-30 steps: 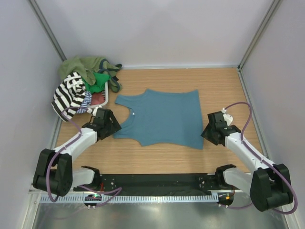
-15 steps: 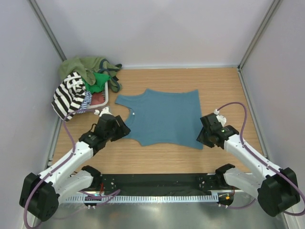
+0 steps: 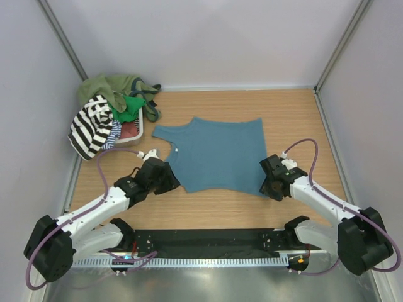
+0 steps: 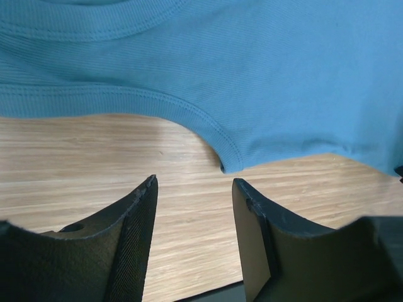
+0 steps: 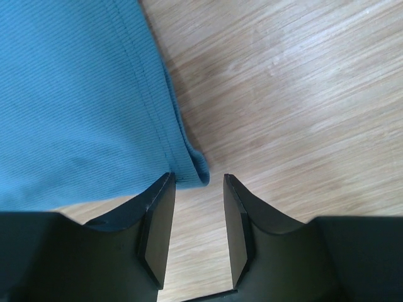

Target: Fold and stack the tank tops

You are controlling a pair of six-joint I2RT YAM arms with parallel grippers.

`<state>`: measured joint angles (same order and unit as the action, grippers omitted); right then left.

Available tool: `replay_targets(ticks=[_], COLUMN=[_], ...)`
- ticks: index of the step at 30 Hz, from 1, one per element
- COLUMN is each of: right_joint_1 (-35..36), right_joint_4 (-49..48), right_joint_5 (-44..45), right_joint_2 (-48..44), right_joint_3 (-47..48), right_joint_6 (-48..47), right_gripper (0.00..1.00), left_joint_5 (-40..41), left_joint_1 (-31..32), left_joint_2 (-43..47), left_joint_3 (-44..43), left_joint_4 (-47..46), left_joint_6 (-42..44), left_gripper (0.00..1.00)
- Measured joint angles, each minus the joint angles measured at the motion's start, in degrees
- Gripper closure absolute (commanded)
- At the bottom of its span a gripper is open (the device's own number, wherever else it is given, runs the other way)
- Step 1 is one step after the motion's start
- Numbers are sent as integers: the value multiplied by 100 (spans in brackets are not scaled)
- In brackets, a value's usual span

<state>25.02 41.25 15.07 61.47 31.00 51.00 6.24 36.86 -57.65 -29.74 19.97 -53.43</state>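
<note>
Zero tops are folded: teal tank top (image 3: 217, 157) lies flat, heap (image 3: 107, 107) waits at ten o'clock; left claw (image 4: 194, 182) and right claw (image 5: 198, 177) gape empty.

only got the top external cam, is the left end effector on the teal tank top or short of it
Observer: Short of it. Left wrist view shows the left end effector open over the wooden table, the nearest corner of the teal tank top just beyond its fingertips.
Operator: and the right one
Observer: The right end effector is open too, the cloth's corner at the mouth of its gap, not pinched.
Operator: cloth flat there
Observer: No, that stitched edge looks slightly rolled over at the corner.
</note>
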Motion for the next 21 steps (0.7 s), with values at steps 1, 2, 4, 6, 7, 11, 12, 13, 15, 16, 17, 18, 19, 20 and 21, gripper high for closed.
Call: replay_targets(ticks=[1, 2, 4, 6, 7, 11, 12, 13, 15, 16, 17, 18, 19, 20, 21], right_joint_1=[0, 0, 0, 0, 0, 0, 0, 0, 0, 0, 0, 0, 0, 0, 0], right_joint_4=[-48, -92, -197, -310, -374, -542, -592, -654, -763, -833, -901, -949, -994, -1043, -1088], right_joint_5=[20, 37, 66, 76, 83, 116, 129, 140, 146, 149, 149, 142, 140, 133, 127], right_joint_2=[68, 133, 243, 334, 376, 487, 505, 533, 577, 597, 610, 619, 632, 643, 643], right_joint_3=[-17, -22, -33, -48, -59, -68, -68, -68, -66, -68, -68, -70, -70, -70, -76], right_joint_6=[2, 7, 15, 24, 28, 24, 26, 35, 37, 46, 48, 48, 48, 48, 48], right_gripper=[58, 58, 60, 61, 62, 75, 84, 89, 97, 98, 98, 99, 99, 99, 99], left_joint_5=[9, 17, 20, 42, 74, 157, 173, 177, 184, 188, 197, 205, 214, 221, 223], left_joint_1=[63, 122, 232, 356, 439, 723, 785, 833, 894, 905, 916, 916, 916, 916, 916], left_joint_2=[-7, -13, -46, -122, -177, -479, -579, -686, -868, -922, -979, -1023, -1058, -1095, -1134], left_joint_3=[0, 0, 0, 0, 0, 0, 0, -2, -2, -2, -2, -2, -4, -15, -26], left_joint_4=[0, -2, -4, -17, -28, -101, -131, -157, -181, -190, -203, -225, -251, -267, -295], left_joint_6=[-20, -26, -48, -72, -90, -186, -197, -201, -205, -208, -208, -208, -208, -208, -208], left_gripper=[48, 49, 49, 49, 50, 51, 51, 51, 51, 52, 52, 52, 52, 52, 52])
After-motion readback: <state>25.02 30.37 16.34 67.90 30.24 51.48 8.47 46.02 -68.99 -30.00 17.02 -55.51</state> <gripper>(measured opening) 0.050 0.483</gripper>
